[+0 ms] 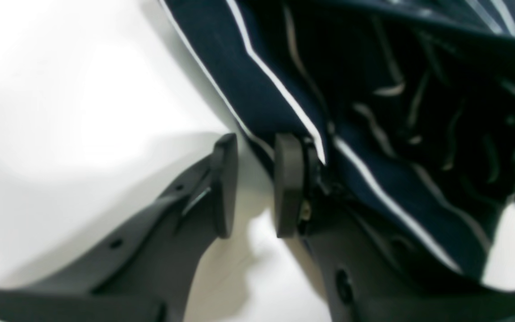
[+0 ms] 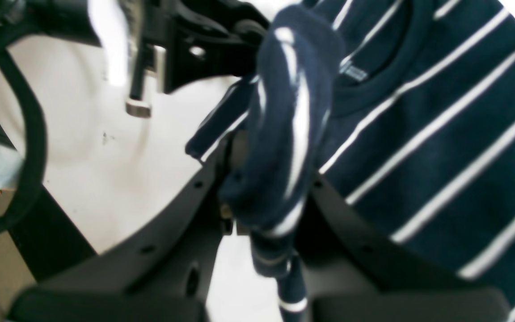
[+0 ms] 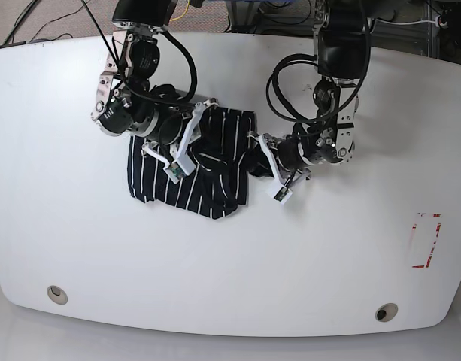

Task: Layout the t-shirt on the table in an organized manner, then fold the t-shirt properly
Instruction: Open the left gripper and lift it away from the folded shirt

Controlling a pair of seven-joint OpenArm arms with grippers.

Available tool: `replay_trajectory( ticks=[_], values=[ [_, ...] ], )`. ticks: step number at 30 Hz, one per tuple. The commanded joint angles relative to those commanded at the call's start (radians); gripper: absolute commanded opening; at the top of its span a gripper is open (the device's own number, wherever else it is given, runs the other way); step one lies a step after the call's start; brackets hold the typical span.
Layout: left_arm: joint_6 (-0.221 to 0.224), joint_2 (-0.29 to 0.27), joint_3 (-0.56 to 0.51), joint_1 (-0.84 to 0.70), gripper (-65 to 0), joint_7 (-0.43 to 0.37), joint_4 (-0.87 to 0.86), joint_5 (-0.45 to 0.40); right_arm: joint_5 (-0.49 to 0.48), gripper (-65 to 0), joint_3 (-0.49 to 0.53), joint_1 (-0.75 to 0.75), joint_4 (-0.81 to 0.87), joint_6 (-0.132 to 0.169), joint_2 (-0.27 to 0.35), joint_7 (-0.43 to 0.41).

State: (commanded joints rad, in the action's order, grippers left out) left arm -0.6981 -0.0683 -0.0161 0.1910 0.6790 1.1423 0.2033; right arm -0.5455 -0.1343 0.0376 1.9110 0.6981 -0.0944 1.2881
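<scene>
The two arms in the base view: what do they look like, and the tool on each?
Both arms are black with silver-grey joint housings and loose black cables looping beside them. Each tool, the left and the right, has two matte black fingers with small round holes along them and flat, rounded pads at the tips.

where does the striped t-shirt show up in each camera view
Left wrist: the soft dark cloth t-shirt with thin white stripes fills the upper right.
Right wrist: it fills the right, a fold bunched at centre.
Base: it lies upper left of centre.
Shared landmark: the glossy white table.
</scene>
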Motion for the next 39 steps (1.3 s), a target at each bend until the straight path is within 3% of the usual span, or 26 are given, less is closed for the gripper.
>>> replay_trajectory(
  ticks=[16, 19, 25, 28, 30, 39],
  values=[
    [0.000, 0.000, -0.002, 0.000, -51.8, 0.000, 0.002, 0.000, 0.003, -57.5, 0.123, 0.051, -0.028, 0.000, -0.029, -0.060],
    [0.000, 0.000, -0.002, 0.000, -51.8, 0.000, 0.005, 0.000, 0.002, -47.9, 0.123, 0.051, -0.054, 0.000, -0.029, -0.064],
    [0.000, 0.005, 0.000, 0.000, -51.8, 0.000, 0.006, 0.000, -0.005, -13.8, 0.123, 0.055, -0.058, 0.000, -0.021, -0.064],
    [0.000, 0.008, 0.002, 0.002, -51.8, 0.000, 0.009, 0.000, -0.008, -2.9, 0.123, 0.055, -0.057, 0.000, -0.020, -0.064],
    [0.000, 0.018, 0.009, 0.003, -51.8, 0.000, 0.028, 0.000, -0.008, 0.0, 0.123, 0.057, -0.032, 0.000, -0.018, -0.060],
    [0.000, 0.084, 0.061, 0.014, -51.5, 0.002, 0.196, 0.000, -0.008, 0.0, 0.124, 0.071, 0.061, 0.000, 0.005, -0.058]
  ],
)
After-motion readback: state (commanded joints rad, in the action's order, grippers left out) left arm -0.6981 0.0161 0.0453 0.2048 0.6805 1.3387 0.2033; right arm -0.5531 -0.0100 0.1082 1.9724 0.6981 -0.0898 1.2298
